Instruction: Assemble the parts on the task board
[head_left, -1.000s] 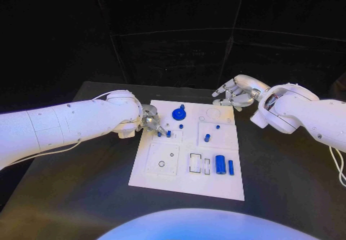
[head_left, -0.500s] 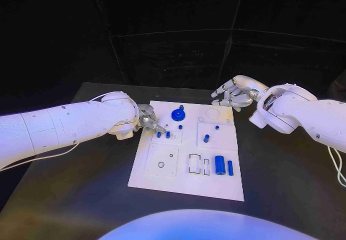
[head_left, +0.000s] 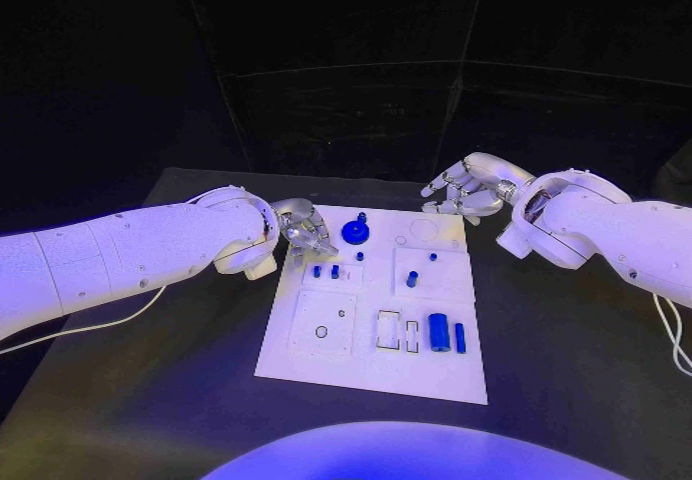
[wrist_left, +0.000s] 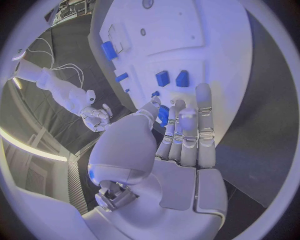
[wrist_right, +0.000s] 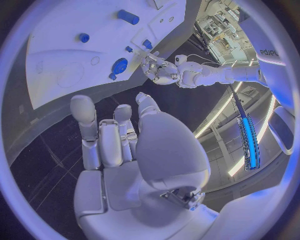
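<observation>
Two small blue parts (head_left: 325, 271) lie just beside the empty, loosely spread left hand (head_left: 304, 232).

A robotics lab or demonstration booth, dim and lit in violet-blue. Black table (head_left: 173, 400) set before black panelled walls (head_left: 361, 110), closing off the work area. White task board (head_left: 361, 370) with small blue parts (head_left: 438, 331) laid out at the table's centre, as in a test bench. Past the booth, glimpsed from the right wrist view, long strip lights (wrist_right: 248, 140) and cluttered shelving or benches (wrist_right: 219, 25), details too small to make out.
</observation>
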